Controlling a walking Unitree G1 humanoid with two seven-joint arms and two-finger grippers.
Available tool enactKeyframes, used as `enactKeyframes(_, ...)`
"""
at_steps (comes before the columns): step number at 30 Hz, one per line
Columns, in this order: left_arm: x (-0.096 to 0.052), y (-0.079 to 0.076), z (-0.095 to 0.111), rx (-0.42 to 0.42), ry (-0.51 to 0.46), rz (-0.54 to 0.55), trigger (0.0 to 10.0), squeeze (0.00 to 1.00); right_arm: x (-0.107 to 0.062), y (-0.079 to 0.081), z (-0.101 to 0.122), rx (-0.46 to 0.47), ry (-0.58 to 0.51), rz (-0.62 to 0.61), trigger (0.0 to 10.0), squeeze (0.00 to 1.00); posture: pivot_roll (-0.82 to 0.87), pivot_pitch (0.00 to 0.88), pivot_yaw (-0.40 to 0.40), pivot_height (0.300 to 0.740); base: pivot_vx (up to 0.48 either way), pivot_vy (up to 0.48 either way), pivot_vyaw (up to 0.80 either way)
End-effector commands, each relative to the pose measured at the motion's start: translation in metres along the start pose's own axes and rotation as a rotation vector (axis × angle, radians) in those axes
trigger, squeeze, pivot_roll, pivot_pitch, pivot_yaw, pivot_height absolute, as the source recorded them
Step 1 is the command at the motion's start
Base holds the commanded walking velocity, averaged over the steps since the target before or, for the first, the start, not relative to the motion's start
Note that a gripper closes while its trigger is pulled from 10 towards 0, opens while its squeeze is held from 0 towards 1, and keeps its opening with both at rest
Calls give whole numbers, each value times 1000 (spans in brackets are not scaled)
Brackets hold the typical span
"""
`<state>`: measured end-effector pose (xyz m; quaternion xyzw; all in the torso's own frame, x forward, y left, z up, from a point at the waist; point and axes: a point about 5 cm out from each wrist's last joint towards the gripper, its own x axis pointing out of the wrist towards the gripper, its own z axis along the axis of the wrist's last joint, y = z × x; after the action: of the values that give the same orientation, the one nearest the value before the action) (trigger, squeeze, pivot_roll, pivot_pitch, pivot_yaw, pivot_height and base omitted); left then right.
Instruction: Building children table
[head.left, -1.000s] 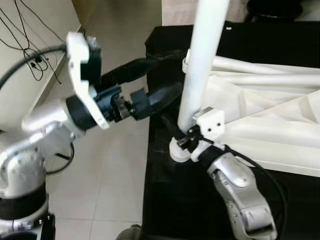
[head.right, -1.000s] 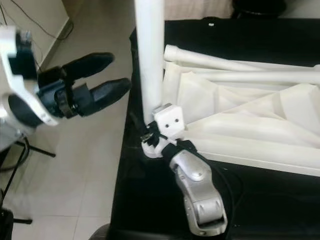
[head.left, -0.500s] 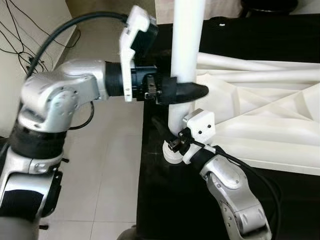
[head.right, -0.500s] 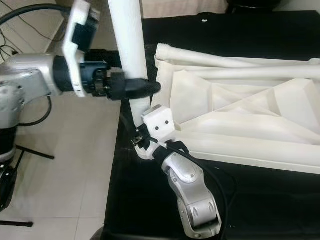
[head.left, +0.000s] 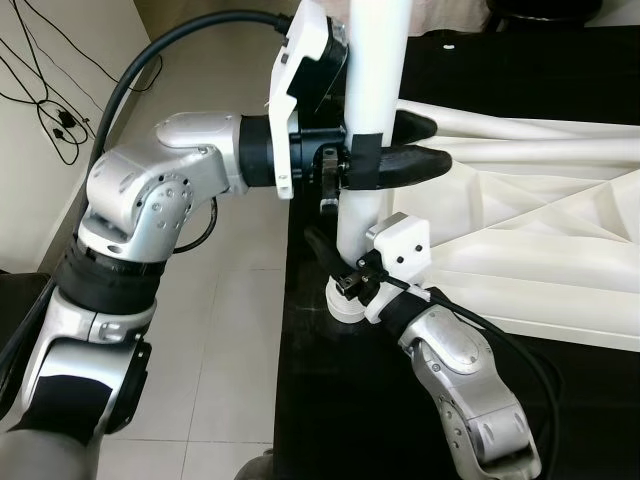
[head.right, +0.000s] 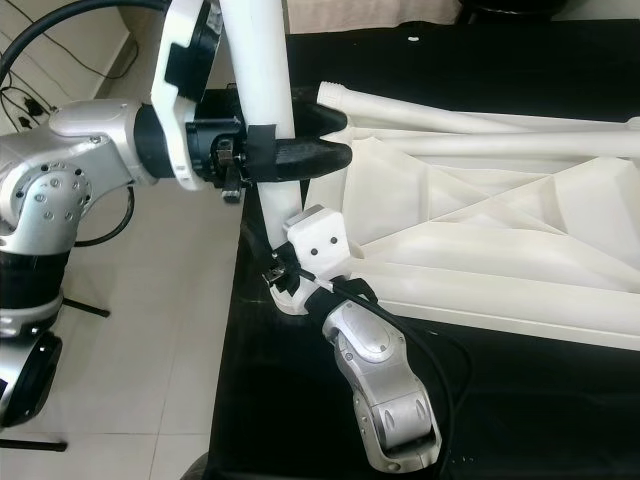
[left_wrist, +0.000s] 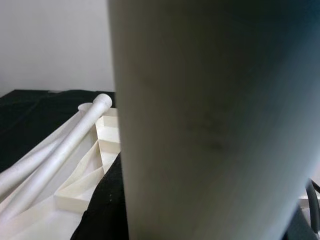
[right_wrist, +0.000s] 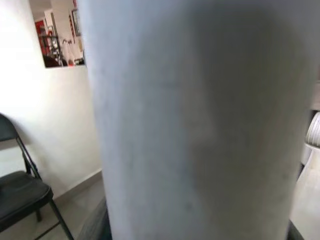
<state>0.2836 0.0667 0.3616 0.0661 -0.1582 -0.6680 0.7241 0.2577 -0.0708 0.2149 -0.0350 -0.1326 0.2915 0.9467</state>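
Note:
A white table leg (head.left: 372, 90) stands upright at the left edge of a black-covered table (head.left: 330, 400). Its lower end (head.left: 345, 303) rests on a corner of the white tabletop. My left gripper (head.left: 440, 142) reaches in from the left at mid height, shut on the leg, one black finger in front of it and one behind. Low down, my right gripper (head.left: 342, 265) is shut on the leg just above its lower end. The leg sits close before both wrist cameras (left_wrist: 210, 125) (right_wrist: 195, 125). The white tabletop (head.left: 540, 250) lies upside down to the right, ribs showing.
Two more white legs (head.left: 530, 125) lie across the upturned tabletop. Left of the table's edge is tiled floor (head.left: 220, 330), with loose cables (head.left: 60, 120) by the wall. A black folding chair (right_wrist: 20, 195) stands against a wall in the right wrist view.
My left arm swung in from the floor side and closed its fingers round the leg. The right gripper stayed at the leg's base.

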Motion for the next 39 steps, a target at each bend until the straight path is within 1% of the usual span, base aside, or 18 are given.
enactKeyframes(1,-17,6,-8,-14,38,64,0,0,0,9,-10,97,19,53,10000,0,7,214,115,740,0,0,0)
enactKeyframes(7,-18,7,-8,-10,29,65,0,0,2,8,-9,105,18,51,10000,0,7,213,115,740,0,0,0)
enactKeyframes(8,-17,7,-6,-10,20,69,0,0,3,8,-6,134,21,113,10000,0,9,211,111,740,0,0,0)
enactKeyframes(9,-16,7,-4,-10,16,68,0,0,4,10,-3,151,16,205,10000,1000,9,212,108,740,0,0,0)
enactKeyframes(12,-15,7,-3,-10,13,67,0,0,5,12,-1,160,11,270,10000,1000,9,212,108,740,0,0,0)
enactKeyframes(13,-11,4,-1,-9,9,55,0,0,7,7,3,125,20,427,10000,1000,5,212,101,740,0,0,0)
enactKeyframes(15,-11,4,-1,-9,9,55,0,0,7,7,3,125,20,427,10000,1000,5,212,101,740,0,0,0)
enactKeyframes(17,-10,3,-1,-10,7,49,0,0,9,0,4,85,33,482,10000,1000,6,212,100,740,0,0,0)
enactKeyframes(18,-10,1,-1,-9,5,42,0,0,12,-9,2,21,59,556,10000,937,7,211,99,740,0,0,0)
enactKeyframes(19,-11,-1,-1,-10,3,34,0,0,15,-20,0,-37,97,633,10000,0,8,212,93,740,0,0,0)
enactKeyframes(20,-11,-1,-1,-10,3,34,0,0,15,-20,0,-37,97,633,10000,0,8,212,93,740,0,0,0)
enactKeyframes(24,-18,-7,-2,-13,1,8,0,0,38,-49,4,-98,163,815,10000,0,10,219,90,740,0,0,0)
enactKeyframes(28,-18,-8,-2,-13,-2,2,0,0,55,-52,12,-55,147,873,10000,0,10,221,91,740,0,0,0)
enactKeyframes(31,-11,-9,-1,-14,-6,-3,0,0,71,-50,19,37,102,913,10000,0,14,229,92,740,0,0,0)
enactKeyframes(33,-11,-9,-1,-14,-6,-3,0,0,71,-50,19,37,102,913,10000,0,14,229,92,740,0,0,0)
enactKeyframes(34,-8,-9,0,-15,-7,-5,0,0,74,-48,21,67,82,942,6627,0,17,233,93,740,0,0,0)
enactKeyframes(35,-6,-10,0,-15,-7,-7,0,0,76,-48,21,88,71,983,0,0,18,234,93,740,0,0,0)
enactKeyframes(39,1,-12,4,-10,-10,-13,0,0,78,-47,21,98,64,1085,0,0,21,238,94,740,0,0,0)
